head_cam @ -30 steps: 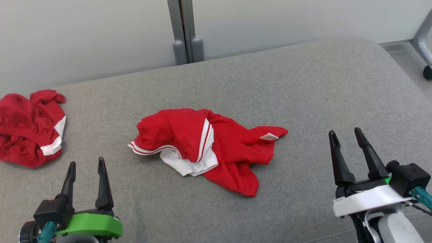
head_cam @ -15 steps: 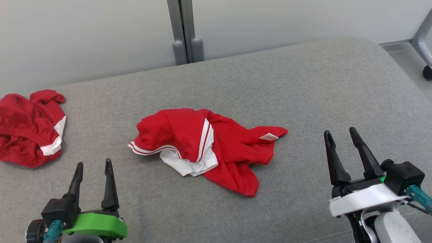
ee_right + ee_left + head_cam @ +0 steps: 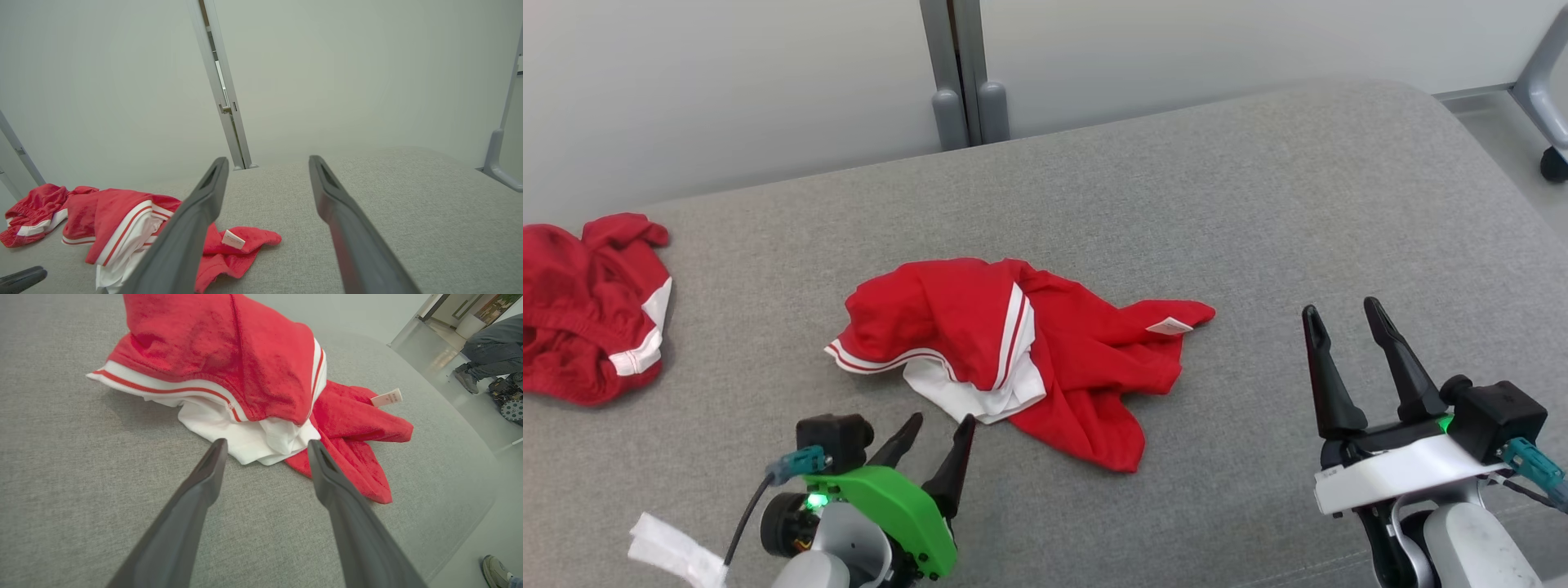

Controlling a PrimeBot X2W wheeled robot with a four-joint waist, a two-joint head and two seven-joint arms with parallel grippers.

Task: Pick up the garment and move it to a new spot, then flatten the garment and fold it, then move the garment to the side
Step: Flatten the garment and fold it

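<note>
A crumpled red garment (image 3: 980, 327) with white panels and white stripes lies mid-surface on the grey cushion (image 3: 1258, 204). A small white label (image 3: 1168, 327) sits on its right flap. My left gripper (image 3: 941, 420) is open, its tips just short of the garment's white front edge. In the left wrist view the garment (image 3: 229, 347) lies right ahead of the open left gripper (image 3: 266, 443), nothing between the fingers. My right gripper (image 3: 1339, 309) stands open, well right of the garment. In the right wrist view the right gripper (image 3: 267, 159) is open, with the garment (image 3: 106, 208) at lower left.
A second red and white garment (image 3: 580, 302) lies bunched at the cushion's far left edge. Behind the cushion are a pale wall and a grey post (image 3: 960, 73). A chair leg with a wheel (image 3: 1553, 163) stands at right. A person's legs (image 3: 486, 359) show beyond the cushion.
My left gripper has swung right and forward, up to the garment's white edge. My right gripper has drifted slightly left. The garment has not moved.
</note>
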